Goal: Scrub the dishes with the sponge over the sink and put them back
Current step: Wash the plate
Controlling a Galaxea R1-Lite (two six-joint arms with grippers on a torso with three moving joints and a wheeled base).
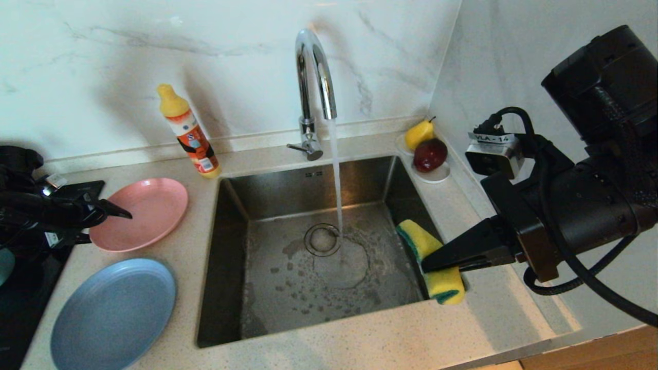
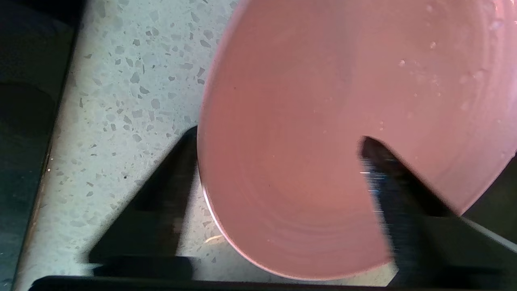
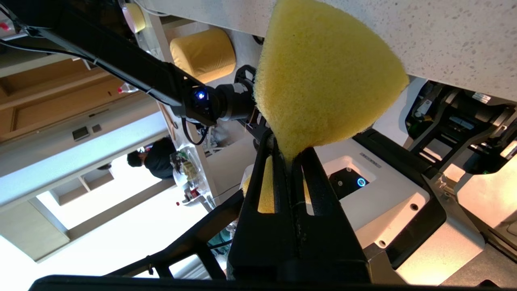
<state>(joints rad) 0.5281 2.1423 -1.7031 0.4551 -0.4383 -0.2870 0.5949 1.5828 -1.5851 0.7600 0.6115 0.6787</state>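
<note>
- The light-blue plate (image 1: pixel 113 313), round and matte, lies flat on the speckled stone counter (image 1: pixel 360 339) at 8 o'clock from the sink (image 1: pixel 308 257), nearest the camera.
- The right gripper (image 1: pixel 429 267) reaches in slanting down from 3 o'clock, its black tapered fingers (image 3: pixel 299 210) pressed together on the sponge (image 1: pixel 429 257), pinching the soft yellow foam at its waist so that it flares wide past the fingertips.
- The sponge hangs at the sink's right wall, over the basin's edge; its long axis runs from 11 o'clock down to 5 o'clock in the head view, with a thin green scrubbing layer along the sink-facing side.
- The sink is a square stainless steel basin with a round strainer drain (image 1: pixel 322 239); its floor is wet and spotted with droplets.
- The left gripper (image 1: pixel 110 210) comes in low from 9 o'clock, pointing toward the sink, with its jaws parted on either side of the rim of the pink plate (image 1: pixel 144 213): one finger lies above the plate's face, the other beside its edge on the counter. They have not yet closed on the plate.
- The pink plate, round and shallow, rests on the counter behind the blue one, beads of water on its surface.
- A curved chrome tap (image 1: pixel 313 92) at 12 o'clock pours a thin stream of water (image 1: pixel 336 174) beside the drain.
- At the back stand an orange, yellow-capped bottle (image 1: pixel 189 132) at 11 o'clock and a white saucer (image 1: pixel 432 172) with a yellow pear (image 1: pixel 419 134) and a dark red fruit (image 1: pixel 431 154) at 1 o'clock, against a marble-veined wall.
</note>
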